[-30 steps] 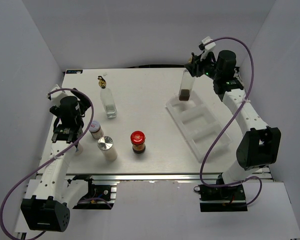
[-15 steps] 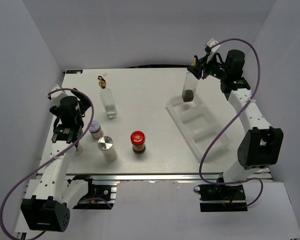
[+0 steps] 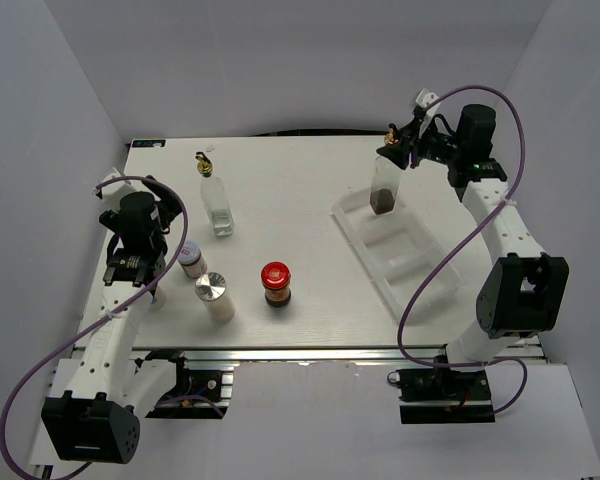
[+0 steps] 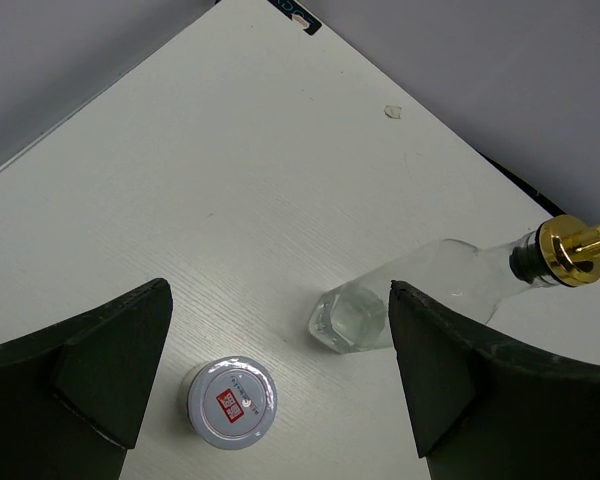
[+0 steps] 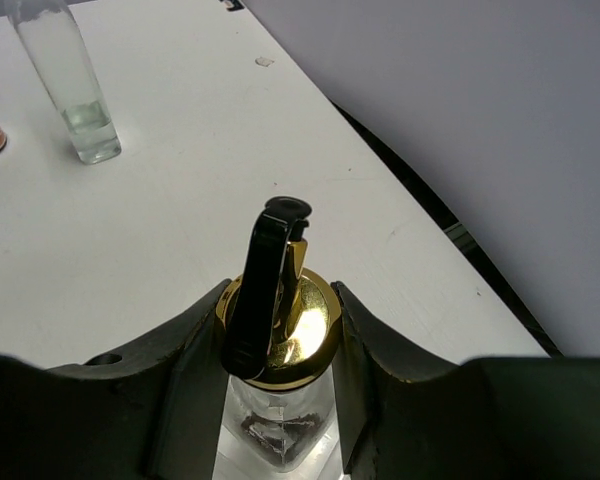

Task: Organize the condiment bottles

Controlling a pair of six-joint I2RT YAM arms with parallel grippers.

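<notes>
My right gripper point(image 3: 400, 150) is shut on the gold pourer of a tall clear cruet point(image 3: 384, 186) with dark liquid at its bottom. The cruet point(image 5: 278, 330) hangs upright with its base over the far compartment of the white tray point(image 3: 412, 264). My left gripper point(image 4: 280, 372) hangs open above the table's left side, holding nothing. Below it are the white-lidded jar point(image 4: 232, 402) and the base of the second, clear cruet point(image 4: 352, 320). From above, that cruet point(image 3: 217, 202) stands at back left. The white-lidded jar point(image 3: 191, 258), silver-lidded shaker point(image 3: 212, 292) and red-lidded jar point(image 3: 276, 284) stand near the front.
Grey walls close in the table on the left, back and right. A small white scrap point(image 3: 208, 150) lies near the back edge. The tray's nearer compartments hold nothing. A purple cable loops beside each arm.
My right gripper has carried the dark-liquid cruet to the right and a little nearer, over the tray's far compartment. The left arm has not moved.
</notes>
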